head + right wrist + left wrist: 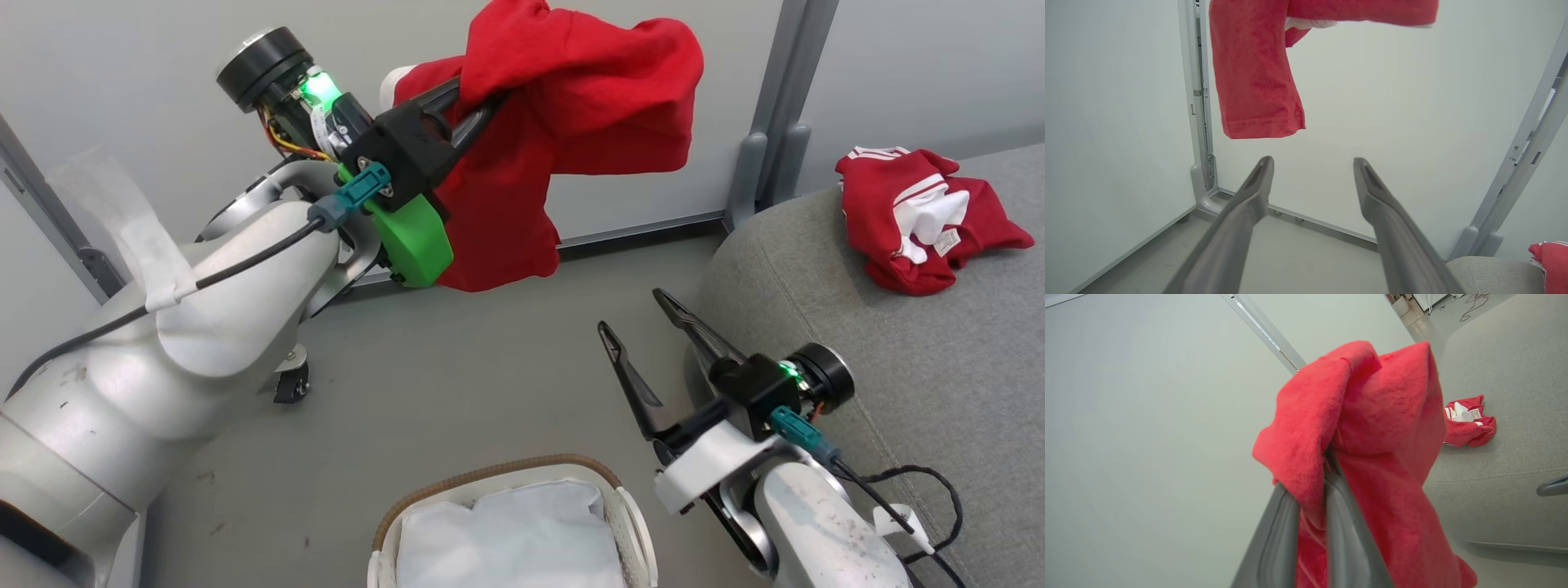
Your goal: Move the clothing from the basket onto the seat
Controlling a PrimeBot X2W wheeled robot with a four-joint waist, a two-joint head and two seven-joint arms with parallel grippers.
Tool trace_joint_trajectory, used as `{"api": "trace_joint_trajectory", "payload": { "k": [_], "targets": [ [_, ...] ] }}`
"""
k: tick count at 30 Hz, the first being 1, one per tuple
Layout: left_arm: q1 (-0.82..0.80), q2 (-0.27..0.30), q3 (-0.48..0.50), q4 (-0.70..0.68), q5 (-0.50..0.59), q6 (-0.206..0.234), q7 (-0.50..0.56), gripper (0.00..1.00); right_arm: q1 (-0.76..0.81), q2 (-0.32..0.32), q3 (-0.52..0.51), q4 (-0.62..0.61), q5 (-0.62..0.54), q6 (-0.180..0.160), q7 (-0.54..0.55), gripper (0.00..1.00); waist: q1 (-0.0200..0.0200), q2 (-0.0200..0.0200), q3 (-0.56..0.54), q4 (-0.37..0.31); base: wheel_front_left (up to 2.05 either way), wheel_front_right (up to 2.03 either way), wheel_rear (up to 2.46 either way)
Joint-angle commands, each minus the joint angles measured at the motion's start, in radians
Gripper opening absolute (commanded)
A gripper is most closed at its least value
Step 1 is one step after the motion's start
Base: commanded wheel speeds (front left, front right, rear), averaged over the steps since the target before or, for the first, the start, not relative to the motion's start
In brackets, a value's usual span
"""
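The grey seat (898,392) takes up the right side of the head view, and one of the two garments already lies on it: the red jersey (922,220) with white stripes sits crumpled on the cushion, well back from its rounded edge. The basket (490,472) stands on the floor at the bottom of that view, just beside the seat, and nothing red is in it, only its white crinkled liner (514,531), so the emptying looks finished. The plain red piece (571,122) is the part left to do. It hangs in the air in front of the pale wall, well apart from the seat and up and to the left of it, bunched over the left gripper (482,110). The left wrist view shows those fingers pinched narrow on a fold, with cloth draped over and between them. The right gripper (633,314) hovers near the seat's front edge with its jaws spread wide and nothing in them. By my reckoning about half the task is done; what remains is to carry the held piece across and let it go on the cushion.
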State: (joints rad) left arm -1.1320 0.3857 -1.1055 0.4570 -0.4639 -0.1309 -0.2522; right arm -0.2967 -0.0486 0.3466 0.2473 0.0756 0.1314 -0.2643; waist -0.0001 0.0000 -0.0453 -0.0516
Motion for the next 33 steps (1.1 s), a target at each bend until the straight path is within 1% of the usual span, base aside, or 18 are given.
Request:
{"api": "trace_joint_trajectory", "payload": {
  "k": [1,4,7,14,21,22,23,24,25,26,33],
  "targets": [
    [-0.022,-0.007,-0.003,-0.006,-0.006,0.001,-0.002,0.00,-0.025,-0.003,0.022,-0.001,0.002,-0.001,0.000,1.00,0.0001,0.0000,-0.001,0.000,0.00,0.00,0.00],
    [-0.034,-0.014,-0.014,-0.017,-0.011,0.001,-0.002,0.00,-0.083,-0.004,0.069,0.013,-0.009,-0.001,0.000,1.00,0.0001,0.0000,-0.001,0.005,0.00,0.00,0.00],
    [-0.043,-0.023,-0.024,-0.023,-0.015,0.001,-0.002,0.00,-0.140,-0.003,0.093,0.035,-0.026,-0.001,0.000,1.00,0.0001,0.0000,-0.002,0.017,0.00,0.00,0.00],
    [-0.049,-0.046,-0.047,-0.043,-0.017,0.001,-0.004,0.00,-0.255,-0.003,0.093,0.095,-0.056,-0.001,0.000,1.00,0.0001,0.0000,0.001,0.052,0.00,0.00,0.00],
    [-0.032,-0.061,-0.054,-0.059,-0.025,0.001,-0.007,0.00,-0.337,-0.003,0.171,0.245,-0.051,-0.001,0.000,1.00,0.0001,0.0000,0.000,0.081,0.00,0.00,0.00],
    [-0.026,-0.062,-0.054,-0.062,-0.026,0.002,-0.008,0.00,-0.348,-0.003,0.188,0.266,-0.046,-0.001,0.000,0.87,0.0001,0.0000,0.000,0.084,0.00,0.00,0.00],
    [-0.021,-0.064,-0.056,-0.064,-0.027,0.002,-0.009,0.00,-0.358,-0.003,0.200,0.281,-0.044,-0.001,0.000,0.46,0.0001,0.0000,0.000,0.087,0.00,0.00,0.00],
    [-0.016,-0.064,-0.057,-0.065,-0.027,0.002,-0.009,0.00,-0.370,-0.003,0.212,0.298,-0.046,-0.001,0.000,0.35,0.0001,0.0000,0.000,0.090,0.00,0.00,0.00],
    [-0.013,-0.063,-0.058,-0.065,-0.028,0.002,-0.010,0.00,-0.378,-0.003,0.219,0.304,-0.046,-0.001,0.000,0.19,0.0001,0.0000,0.000,0.092,0.00,0.00,0.00],
    [-0.010,-0.063,-0.058,-0.065,-0.030,0.004,-0.010,0.00,-0.380,-0.003,0.224,0.307,-0.033,-0.001,0.000,0.00,0.0001,0.0000,0.000,0.094,0.00,0.00,0.00],
    [0.019,-0.043,-0.049,-0.053,-0.045,0.011,-0.013,0.00,-0.360,-0.003,0.231,0.297,-0.021,-0.001,0.000,0.00,0.0001,0.0000,0.002,0.099,0.00,0.00,0.00]
  ]
}}
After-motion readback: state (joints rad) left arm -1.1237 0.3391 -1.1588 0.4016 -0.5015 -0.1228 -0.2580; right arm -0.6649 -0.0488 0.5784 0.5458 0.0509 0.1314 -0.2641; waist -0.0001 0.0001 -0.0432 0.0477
